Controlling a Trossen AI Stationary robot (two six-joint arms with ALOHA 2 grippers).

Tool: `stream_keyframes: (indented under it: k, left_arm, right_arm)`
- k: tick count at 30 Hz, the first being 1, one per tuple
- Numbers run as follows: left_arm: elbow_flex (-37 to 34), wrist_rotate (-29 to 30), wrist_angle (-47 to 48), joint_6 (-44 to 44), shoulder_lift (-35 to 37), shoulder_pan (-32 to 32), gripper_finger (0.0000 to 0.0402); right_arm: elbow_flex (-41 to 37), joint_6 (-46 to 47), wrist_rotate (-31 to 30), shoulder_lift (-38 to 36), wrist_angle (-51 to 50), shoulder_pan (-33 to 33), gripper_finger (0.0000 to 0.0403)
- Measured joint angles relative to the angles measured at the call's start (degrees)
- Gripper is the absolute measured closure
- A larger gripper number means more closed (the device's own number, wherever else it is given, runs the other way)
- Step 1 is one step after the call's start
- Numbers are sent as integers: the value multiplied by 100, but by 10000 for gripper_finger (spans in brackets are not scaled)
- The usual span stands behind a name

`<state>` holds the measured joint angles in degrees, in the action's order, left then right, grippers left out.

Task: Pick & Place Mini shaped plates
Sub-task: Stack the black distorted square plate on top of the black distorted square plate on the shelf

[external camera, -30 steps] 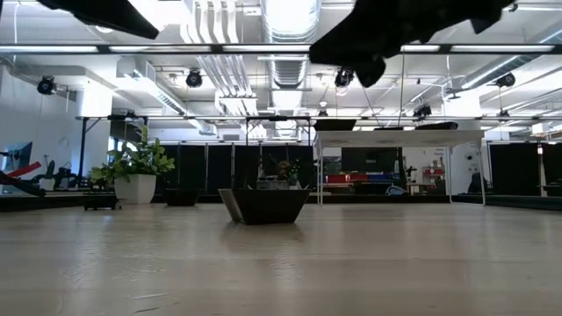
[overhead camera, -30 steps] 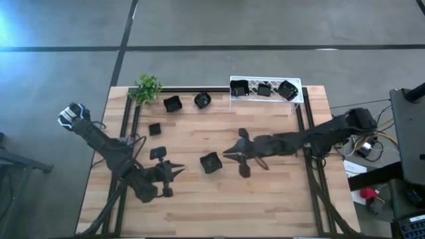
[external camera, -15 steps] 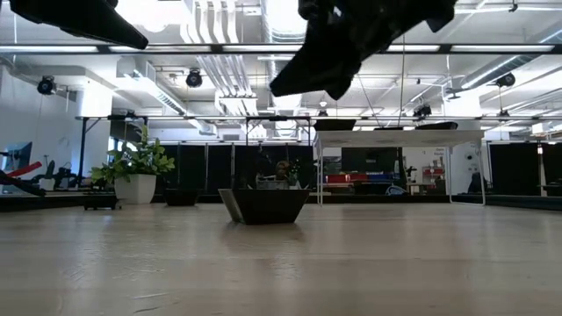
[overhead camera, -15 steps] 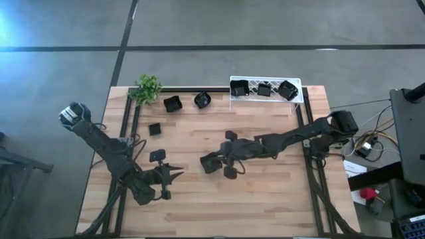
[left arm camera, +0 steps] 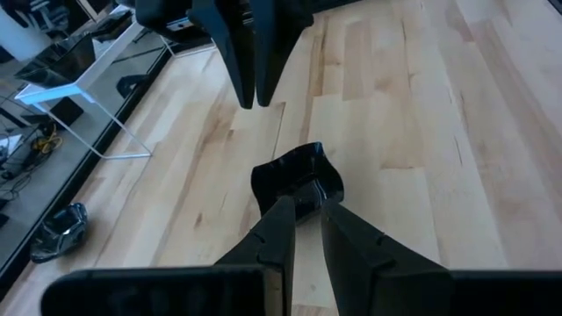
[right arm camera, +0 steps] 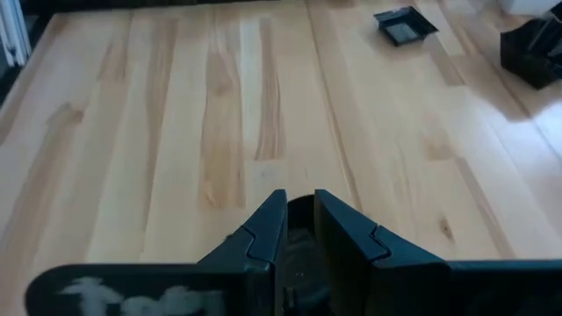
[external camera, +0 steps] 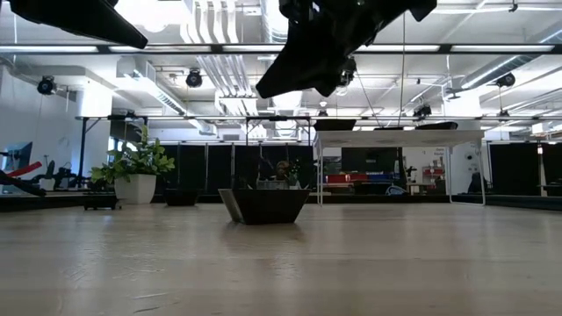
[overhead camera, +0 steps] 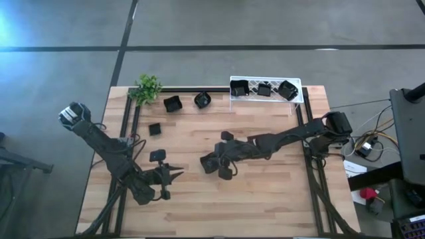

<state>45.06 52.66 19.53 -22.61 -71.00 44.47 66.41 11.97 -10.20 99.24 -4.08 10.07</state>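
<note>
My right gripper (overhead camera: pixel 214 161) hangs directly over a mini shaped plate (external camera: pixel 263 205) at mid-counter (overhead camera: pixel 265 199), fingers narrow and empty, lined up to grasp; my left gripper (overhead camera: pixel 178 174) waits nearby, fingers equally narrow.

- A pale wooden table (overhead camera: pixel 265 199) stands on a grey concrete floor (overhead camera: pixel 265 23) crossed by dark seams.
- On the table, near its far edge, a potted plant (external camera: pixel 136 171) in a white pot.
- Above the table, ceiling ducts (external camera: pixel 285 26) and strip lights (external camera: pixel 202 48).
- On the table, a white-framed table (external camera: pixel 399 145) before dark partitions.
</note>
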Motion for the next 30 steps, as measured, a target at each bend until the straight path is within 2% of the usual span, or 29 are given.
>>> stream_keyframes:
  k: [4,12,15,23,30]
  left_arm:
    - [0,-2,0,11,9,0,346]
    - [0,-4,2,146,13,0,346]
    - [0,-4,2,151,13,0,346]
    - [0,-4,4,203,13,0,346]
    - [0,-4,4,316,13,-6,346]
  right_arm:
    - [-9,145,-23,-13,-58,-1,336]
    - [-20,168,-26,4,-339,4,284]
    - [-22,473,-24,2,-457,4,275]
    - [-26,1111,-19,0,-1311,4,275]
    - [-29,1423,-10,0,-1419,4,284]
